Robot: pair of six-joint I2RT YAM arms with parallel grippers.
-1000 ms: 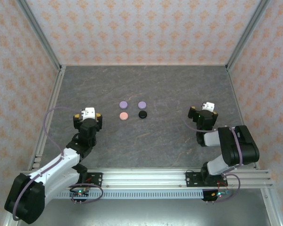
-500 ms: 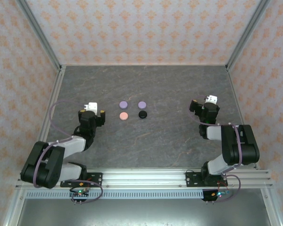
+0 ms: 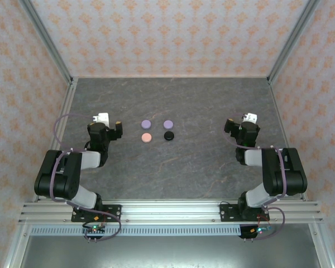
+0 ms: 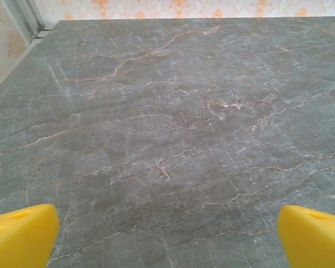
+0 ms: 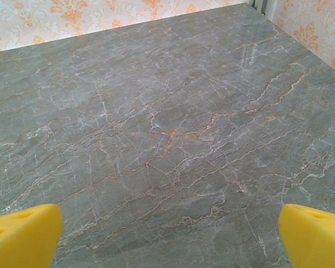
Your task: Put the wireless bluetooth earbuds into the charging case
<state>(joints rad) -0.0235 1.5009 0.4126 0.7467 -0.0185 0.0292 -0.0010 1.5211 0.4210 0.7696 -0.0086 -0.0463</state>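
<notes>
Four small round charging cases lie in a square at the table's middle: two lilac (image 3: pixel 146 123) (image 3: pixel 168 124) at the back, one pink (image 3: pixel 147 137) and one black (image 3: pixel 168 135) in front. The earbuds are out of view. My left gripper (image 3: pixel 105 124) hovers left of the cases, well apart from them. It is open, its yellow fingertips (image 4: pixel 22 235) wide apart over bare stone. My right gripper (image 3: pixel 244 122) is off to the right of the cases, also open, with nothing between its yellow fingertips (image 5: pixel 315 234).
The grey marbled table (image 3: pixel 201 100) is boxed in by patterned walls and metal posts (image 3: pixel 282 50) at the back corners. An aluminium rail (image 3: pixel 167 211) carrying both arm bases runs along the near edge.
The left arm has moved and its gripper has shifted down and slightly toward the back of the table, opening wider. The right gripper moved slightly farther from its base, then held still.
</notes>
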